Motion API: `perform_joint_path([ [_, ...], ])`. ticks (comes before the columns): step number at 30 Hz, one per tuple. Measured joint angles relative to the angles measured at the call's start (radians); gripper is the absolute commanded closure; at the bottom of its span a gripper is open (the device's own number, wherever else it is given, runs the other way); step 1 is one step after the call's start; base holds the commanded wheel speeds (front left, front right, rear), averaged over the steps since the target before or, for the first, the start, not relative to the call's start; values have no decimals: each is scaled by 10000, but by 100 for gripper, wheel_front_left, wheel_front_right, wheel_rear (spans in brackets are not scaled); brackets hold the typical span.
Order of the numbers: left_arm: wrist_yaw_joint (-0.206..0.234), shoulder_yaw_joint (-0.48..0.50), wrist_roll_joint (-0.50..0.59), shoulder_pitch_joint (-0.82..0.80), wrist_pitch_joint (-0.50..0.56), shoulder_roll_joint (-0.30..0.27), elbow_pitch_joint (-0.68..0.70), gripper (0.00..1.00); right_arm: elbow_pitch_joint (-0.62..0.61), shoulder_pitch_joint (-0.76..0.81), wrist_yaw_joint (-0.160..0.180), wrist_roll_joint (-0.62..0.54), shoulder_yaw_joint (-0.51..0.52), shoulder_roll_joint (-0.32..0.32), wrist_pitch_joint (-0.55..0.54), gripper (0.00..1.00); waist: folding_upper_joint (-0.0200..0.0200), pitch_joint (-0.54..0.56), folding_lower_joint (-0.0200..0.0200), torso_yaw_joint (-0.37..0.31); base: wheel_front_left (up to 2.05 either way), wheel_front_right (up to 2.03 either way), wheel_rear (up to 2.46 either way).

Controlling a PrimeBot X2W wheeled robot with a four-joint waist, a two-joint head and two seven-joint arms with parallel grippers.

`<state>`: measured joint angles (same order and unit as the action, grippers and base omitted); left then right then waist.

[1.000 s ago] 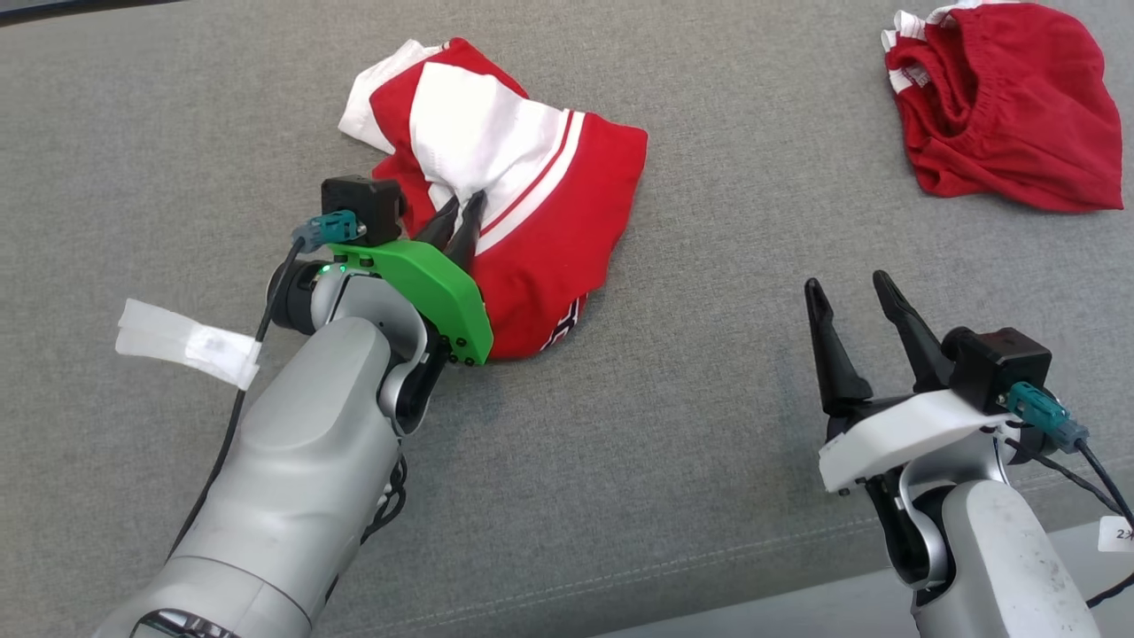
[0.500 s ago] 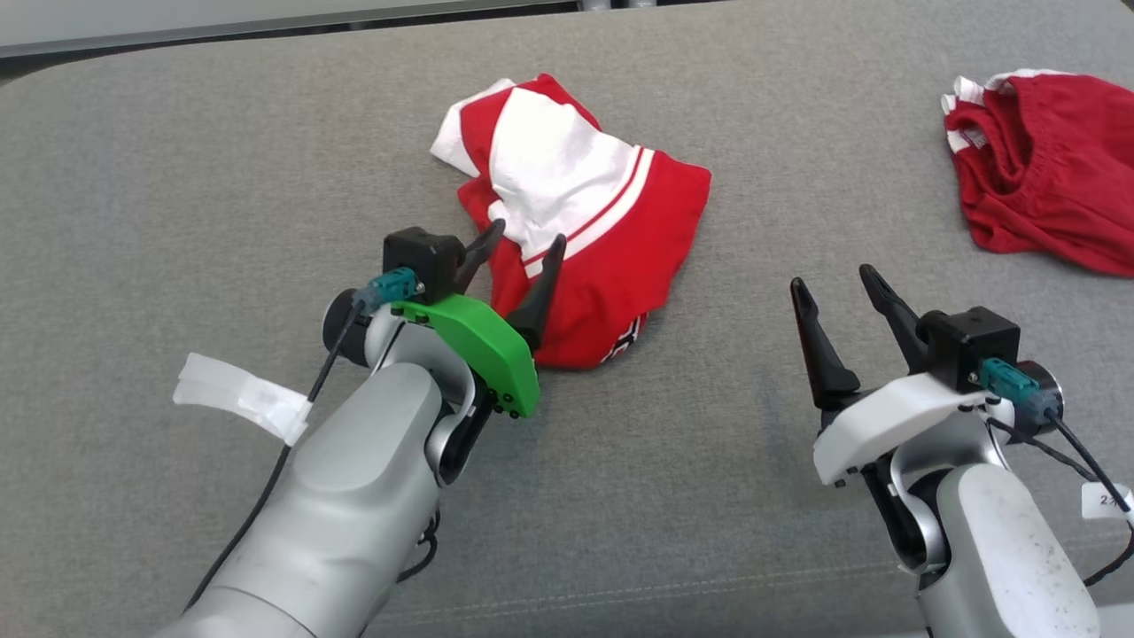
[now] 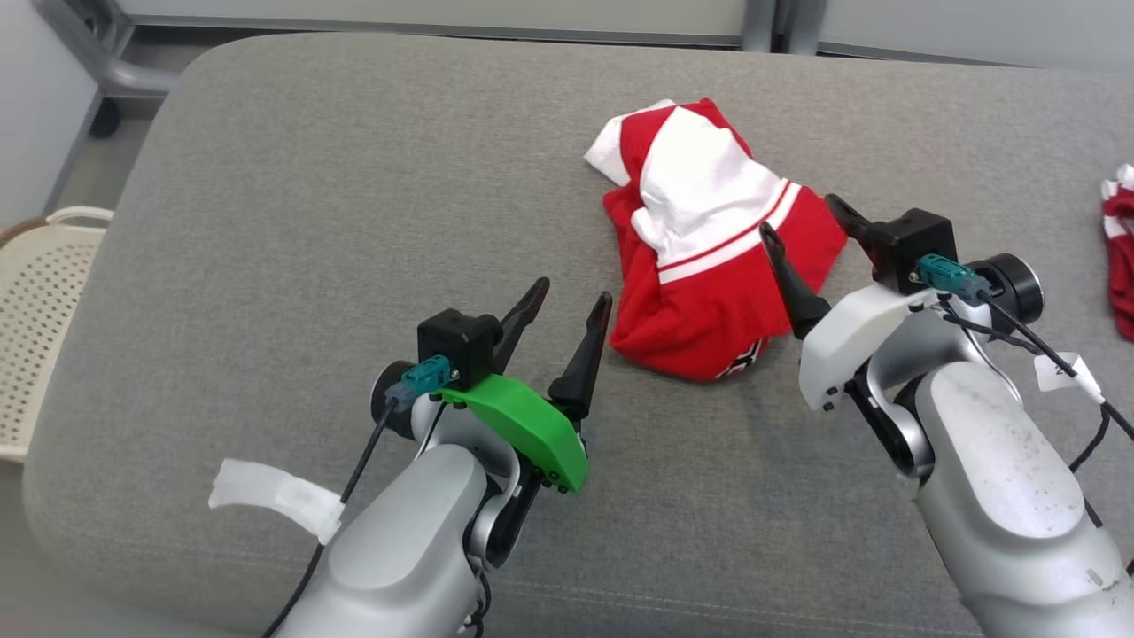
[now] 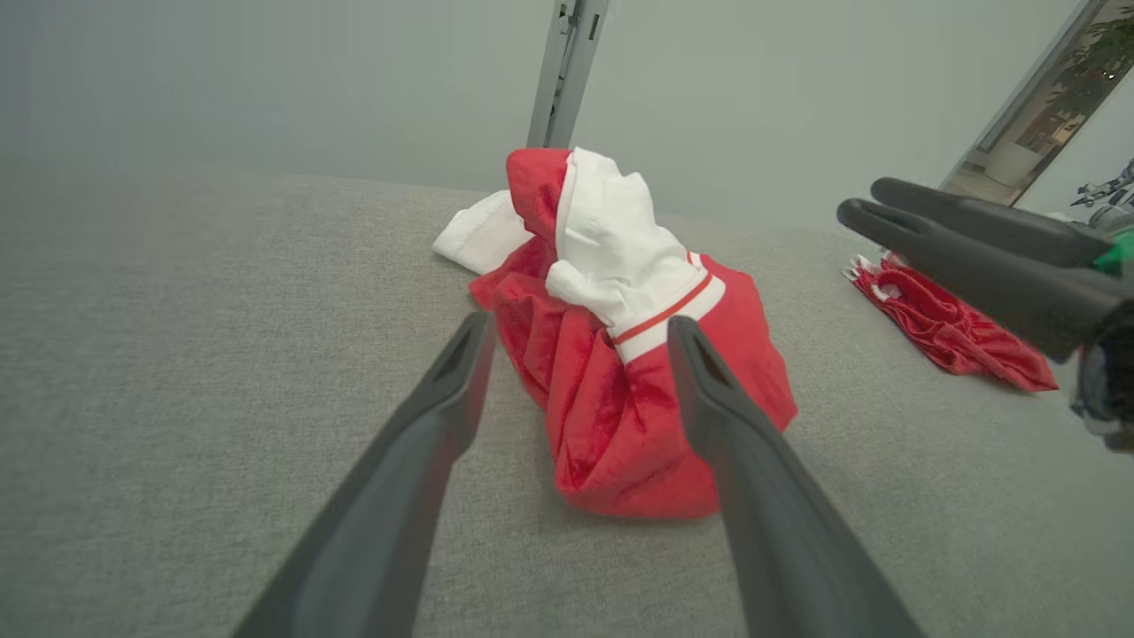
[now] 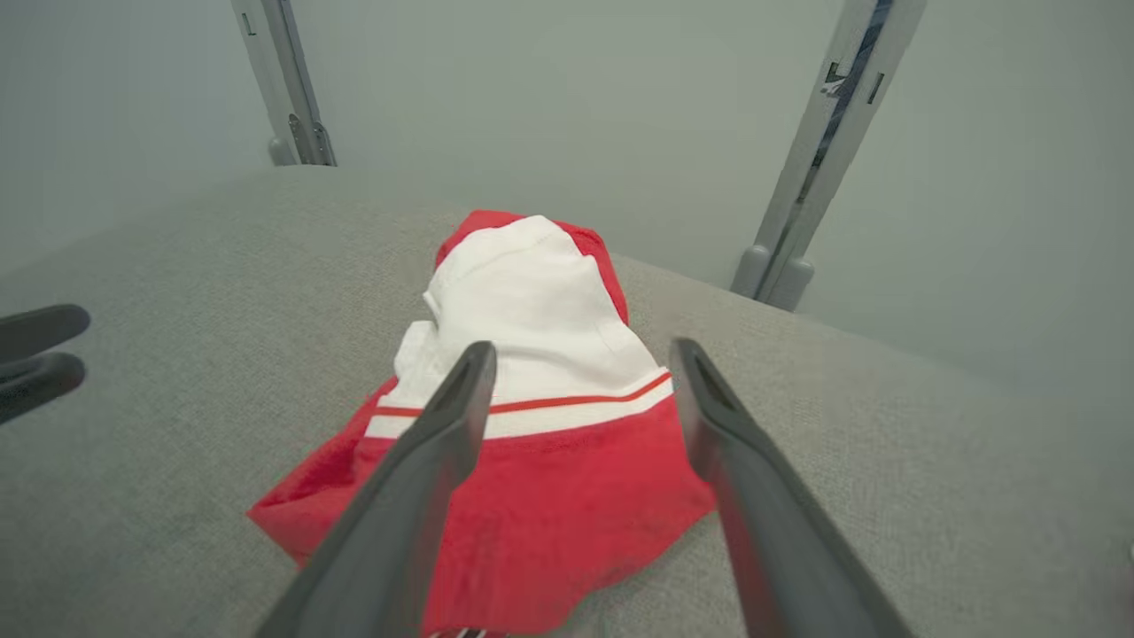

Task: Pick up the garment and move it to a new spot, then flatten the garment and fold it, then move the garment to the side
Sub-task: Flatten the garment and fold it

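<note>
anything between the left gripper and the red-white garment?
Nothing: bare grey cushion separates the left gripper from the garment, as the head and left wrist views show.

The left tool carries a green cover, the right tool a white cover.

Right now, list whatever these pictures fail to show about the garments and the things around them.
- Second red garment: head view, cut off by the right edge.
- Crumpled garment: its print at the near hem is too small to read, head view.
- Paper tag at lower right: writing too small, head view.
- Perforated basket: cut by the left edge, head view.
</note>
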<state>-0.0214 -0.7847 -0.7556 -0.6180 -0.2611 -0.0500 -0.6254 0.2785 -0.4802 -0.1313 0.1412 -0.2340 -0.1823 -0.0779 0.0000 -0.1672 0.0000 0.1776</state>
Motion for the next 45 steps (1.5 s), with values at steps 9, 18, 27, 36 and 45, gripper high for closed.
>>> perform_joint_path([
  [9,299,219,230,1172,-2,-38,1689,0,2399,-1367,2,69,-742,-6,380,0,0,18,0,1320,0,0,0],
  [18,489,399,282,1502,-13,-184,2330,0,4840,-2389,0,-366,-600,-27,1009,0,0,-133,0,2295,0,0,0],
  [27,600,579,370,1577,-13,-215,2522,0,6245,-2919,0,-1135,0,213,1603,76,0,-364,0,2402,0,0,0],
  [36,702,767,451,1726,-13,-347,2658,0,6544,-3099,0,-1363,449,522,2222,99,0,-306,0,1956,0,0,0],
  [45,794,832,460,1788,-13,-529,2871,0,6328,-2851,0,-1369,997,677,2395,84,0,-272,0,1506,0,0,0],
])
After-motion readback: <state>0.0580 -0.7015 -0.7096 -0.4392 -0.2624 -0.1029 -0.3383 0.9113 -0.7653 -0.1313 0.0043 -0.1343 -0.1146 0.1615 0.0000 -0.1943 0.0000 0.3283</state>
